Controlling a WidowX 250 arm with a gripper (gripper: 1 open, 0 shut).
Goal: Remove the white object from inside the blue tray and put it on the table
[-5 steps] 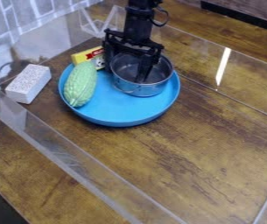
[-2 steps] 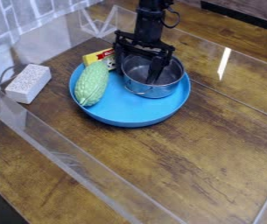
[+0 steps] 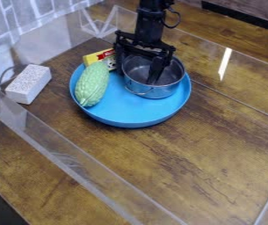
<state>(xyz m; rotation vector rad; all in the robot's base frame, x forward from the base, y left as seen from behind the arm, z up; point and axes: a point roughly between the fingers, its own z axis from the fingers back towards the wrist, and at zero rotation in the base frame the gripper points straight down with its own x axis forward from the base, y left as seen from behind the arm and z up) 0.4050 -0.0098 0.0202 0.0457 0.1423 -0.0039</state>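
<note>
We see the blue tray point(image 3: 136, 117) resting on the table point(image 3: 190, 171), with the steel bowl point(image 3: 156, 85) sitting in it toward the right of the view. Our black gripper point(image 3: 151, 54) reaches down from the top of the view, its lower end over and partly within the bowl. We cannot tell whether its fingers are spread, pressed together or pinching something (dark parts against a dark interior give us little to read). Just left of the bowl lies a pale green vegetable, perhaps corn or cabbage point(image 3: 91, 87), slanting across the tray's left side. Behind it, a yellow and red item point(image 3: 98, 56) shows near the tray's far edge. The white block point(image 3: 28, 83) lies on the table, outside the tray and apart from it, to the left in our view.
</note>
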